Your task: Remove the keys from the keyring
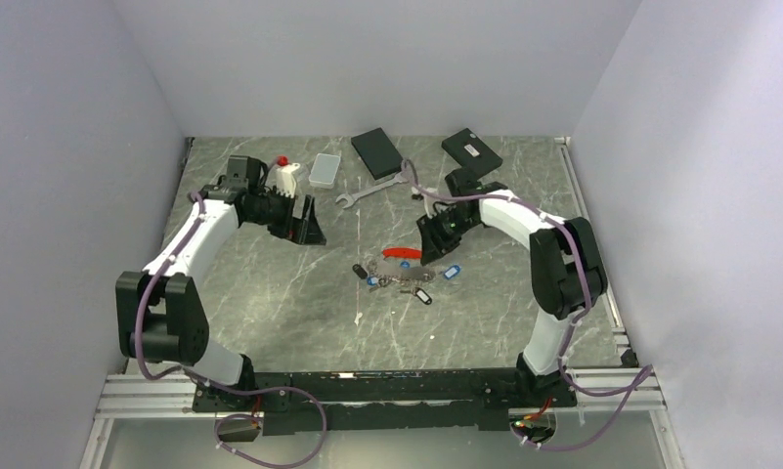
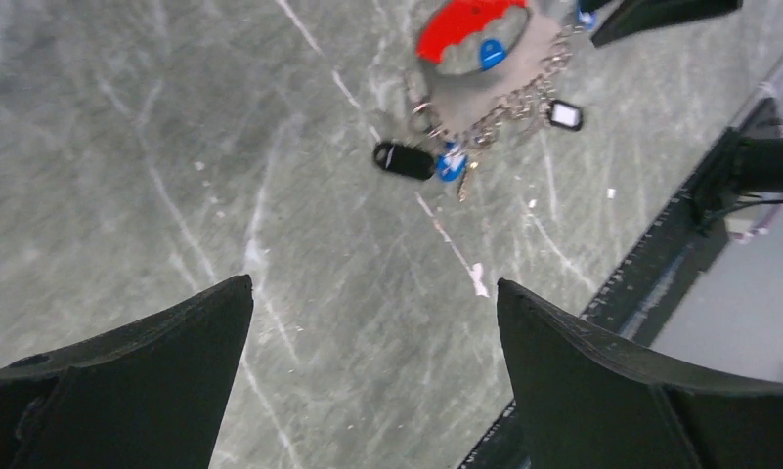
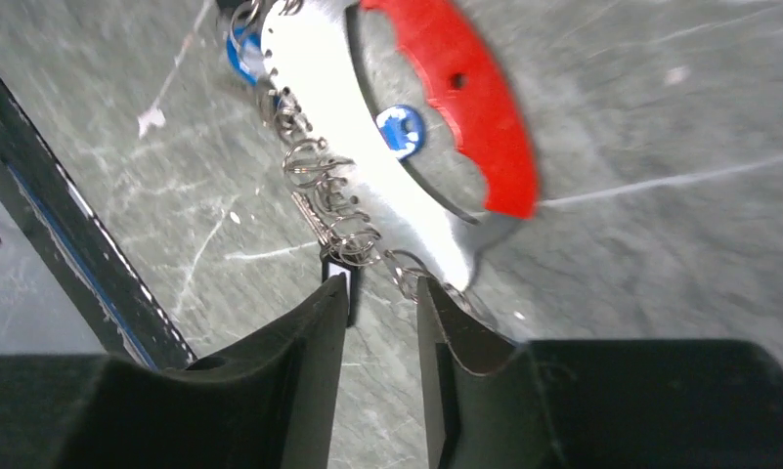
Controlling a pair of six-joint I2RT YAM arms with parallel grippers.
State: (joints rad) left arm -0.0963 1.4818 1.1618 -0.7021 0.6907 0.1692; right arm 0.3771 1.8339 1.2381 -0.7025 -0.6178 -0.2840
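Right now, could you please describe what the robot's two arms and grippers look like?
Both the left arm and the right arm have white shells with black joints, and a purple cable runs along each. The left gripper and right gripper have matte black, wedge-shaped fingers.

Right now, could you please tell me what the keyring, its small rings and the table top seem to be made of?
Keyring: the curved body looks like polished metal, bright and glossy; its red grip looks like matte plastic, evenly coloured, with notches.
Small rings: thin, shiny, steel-like wire.
Table top: grey marble-look surface with white veins, possibly laminate.
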